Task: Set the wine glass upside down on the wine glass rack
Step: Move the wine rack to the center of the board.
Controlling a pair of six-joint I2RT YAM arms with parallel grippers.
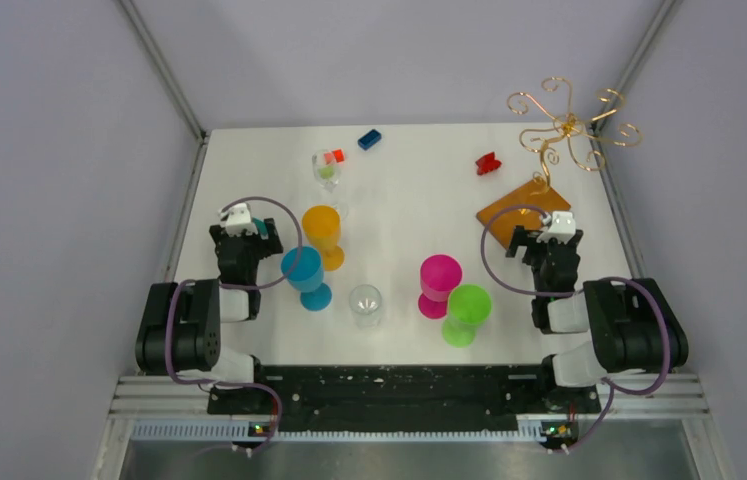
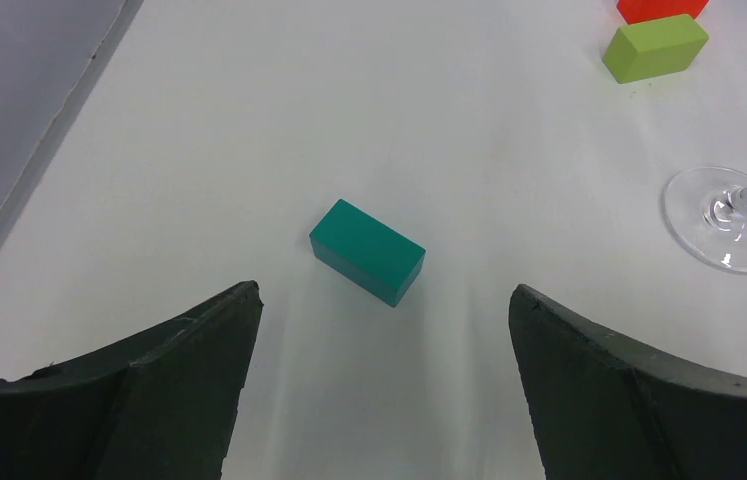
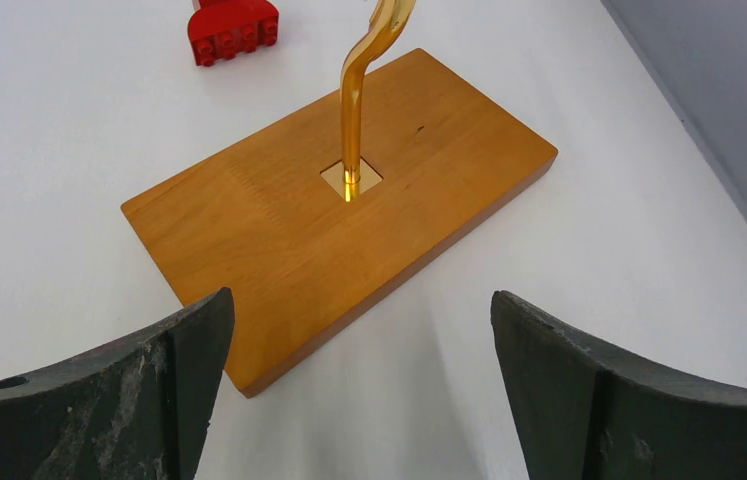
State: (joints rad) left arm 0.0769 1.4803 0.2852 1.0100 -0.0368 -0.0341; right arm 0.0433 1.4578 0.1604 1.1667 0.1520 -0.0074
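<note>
The wine glass rack [image 1: 569, 125] is gold wire with curled arms on an orange-brown wooden base [image 1: 522, 206] at the back right. In the right wrist view its stem [image 3: 357, 95] rises from the base [image 3: 279, 230]. A clear wine glass [image 1: 328, 172] stands upright at the back left; its foot [image 2: 730, 218] shows in the left wrist view. A second clear glass [image 1: 365, 305] stands at the front centre. My left gripper [image 1: 245, 224] [image 2: 384, 295] is open and empty over the table. My right gripper [image 1: 553, 226] [image 3: 361, 300] is open and empty at the base's near edge.
Orange [image 1: 322, 233], blue [image 1: 304, 276], pink [image 1: 439, 283] and green [image 1: 467, 312] goblets stand between the arms. A teal block [image 2: 366, 250] lies ahead of my left fingers. Green [image 2: 654, 47], red [image 1: 489, 163] and blue [image 1: 369, 139] blocks lie at the back.
</note>
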